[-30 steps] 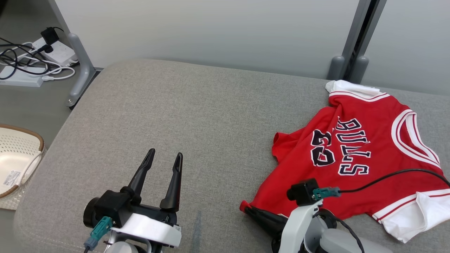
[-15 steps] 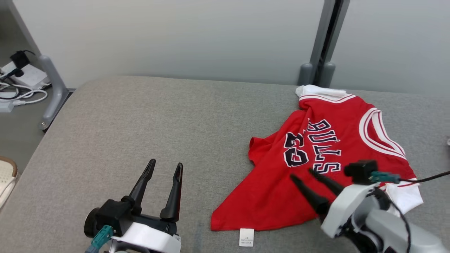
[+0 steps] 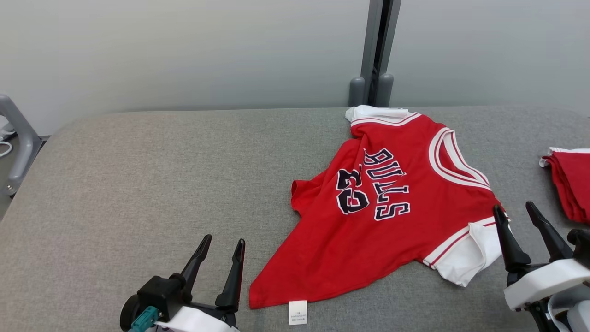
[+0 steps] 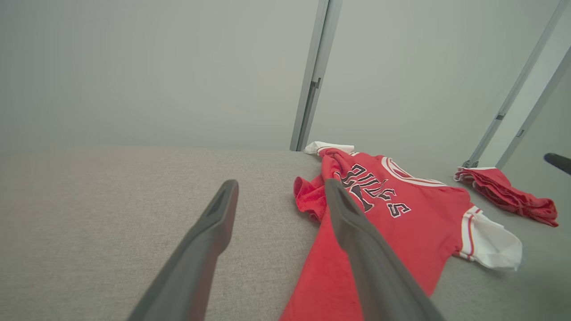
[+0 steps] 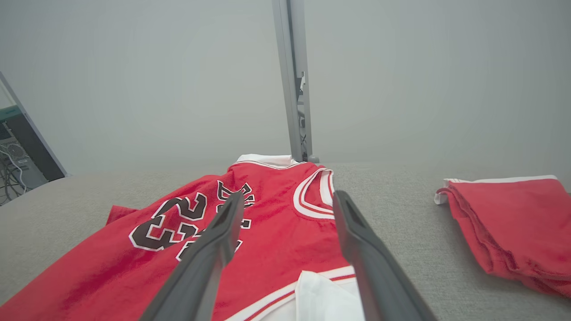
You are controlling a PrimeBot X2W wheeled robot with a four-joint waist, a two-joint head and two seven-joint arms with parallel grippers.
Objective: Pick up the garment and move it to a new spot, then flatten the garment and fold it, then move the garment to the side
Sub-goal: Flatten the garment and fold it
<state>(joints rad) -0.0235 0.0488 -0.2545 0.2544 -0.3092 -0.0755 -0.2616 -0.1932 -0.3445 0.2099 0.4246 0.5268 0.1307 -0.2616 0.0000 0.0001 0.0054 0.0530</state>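
Note:
The garment [image 3: 387, 216] is a red jersey with white trim and dark lettering, lying loosely spread and creased on the grey padded surface [image 3: 138, 184]. A white label pokes out at its near hem. My left gripper [image 3: 223, 243] stands open at the lower left, just left of the hem corner, holding nothing. My right gripper [image 3: 515, 209] stands open at the lower right, beside the white sleeve. The garment [image 4: 401, 214] lies under and beyond the right-hand finger in the left wrist view. The garment [image 5: 250, 232] also spreads below my open right gripper [image 5: 287, 198].
A second red cloth [image 3: 571, 184] lies folded at the right edge of the surface, also seen as red cloth [image 5: 513, 223]. A grey post [image 3: 375, 50] stands behind the surface against the pale wall. A grey metal leg [image 3: 18, 138] shows at the far left.
The head camera has turned right. My right gripper let go of the garment's near hem corner, opened, and drew back to the right beside the sleeve. The garment now lies free.

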